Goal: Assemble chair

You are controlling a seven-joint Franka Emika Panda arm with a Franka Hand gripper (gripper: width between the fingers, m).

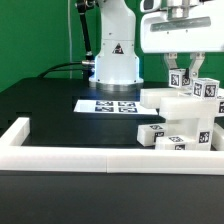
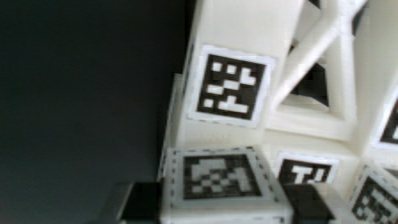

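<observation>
The chair [image 1: 185,118] is a stack of white blocky pieces with black-and-white tags at the exterior view's right. My gripper [image 1: 182,69] hangs right over it, shut on a small white tagged chair piece [image 1: 180,78] at the top of the stack. In the wrist view this tagged piece [image 2: 217,178] sits between my two dark fingers [image 2: 139,200], and my gripper [image 2: 217,202] is closed against its sides. Beyond it lie a tall white tagged panel [image 2: 231,90] and slanted white bars [image 2: 329,45]. Whether the held piece touches the parts below, I cannot tell.
The marker board [image 1: 108,105] lies flat on the black table in front of the robot's white base [image 1: 115,55]. A long low white border rail [image 1: 90,155] runs along the front and turns back at the exterior view's left [image 1: 15,132].
</observation>
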